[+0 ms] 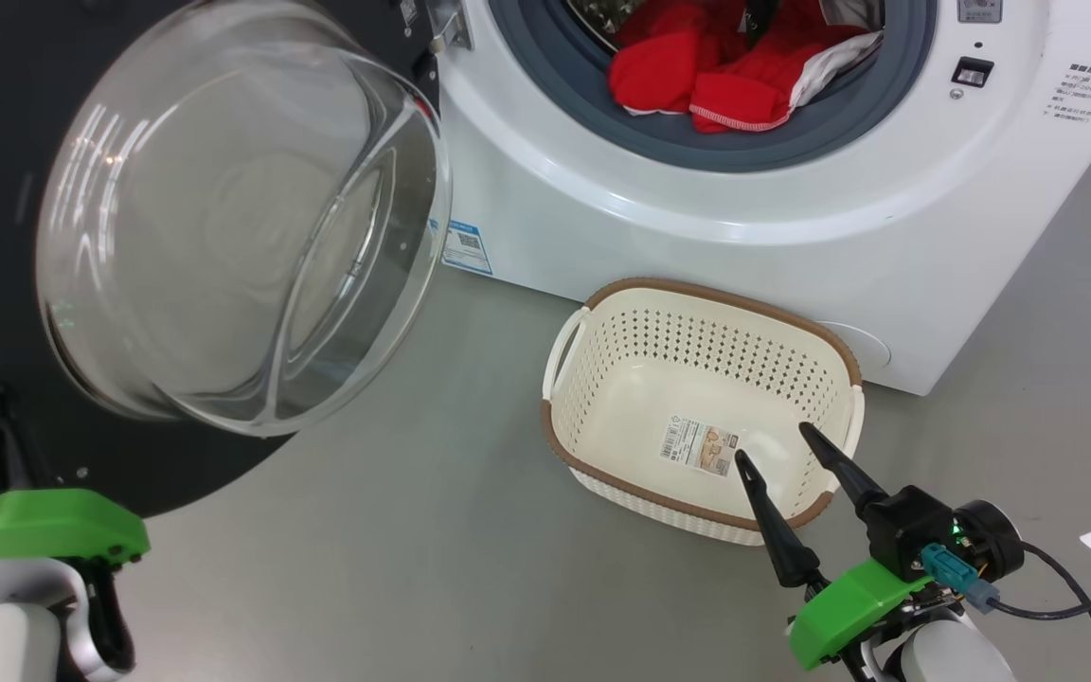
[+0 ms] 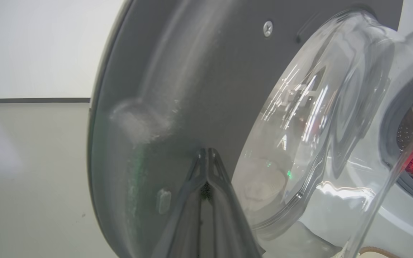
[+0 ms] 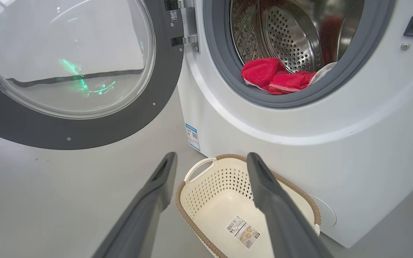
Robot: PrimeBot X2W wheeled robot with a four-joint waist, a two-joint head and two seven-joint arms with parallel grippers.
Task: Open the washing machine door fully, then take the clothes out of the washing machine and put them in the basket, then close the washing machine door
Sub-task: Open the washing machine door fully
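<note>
The washing machine door (image 1: pixel 223 227) stands swung open on the robot's left of the washing machine (image 1: pixel 697 237), hinged at the left edge of the round opening, its bulging clear glass bowl facing out from a wide black rim. Inside the opening, the clothes (image 1: pixel 725 66), bright red fabric with white parts and trim, lie heaped at the front of the perforated steel drum (image 3: pixel 289 36) and rest against the grey rubber ring (image 1: pixel 545 85). A small blue label (image 1: pixel 466 246) sits low on the machine's white front, near the door. The basket (image 1: pixel 697 346), cream-white with a brown rim and side handles, sits on the grey floor (image 1: pixel 413 549) just in front of the machine, below the opening. It holds no clothes, and a paper label (image 1: pixel 699 445) lies on its bottom. The left gripper (image 2: pixel 206 152) has its two dark fingers pressed together with nothing between them, the tips right at the door's dark inner rim beside the glass. I cannot tell whether they touch it. The right gripper (image 1: pixel 773 442) hangs over the near side of the basket, its fingers spread wide apart and empty.
</note>
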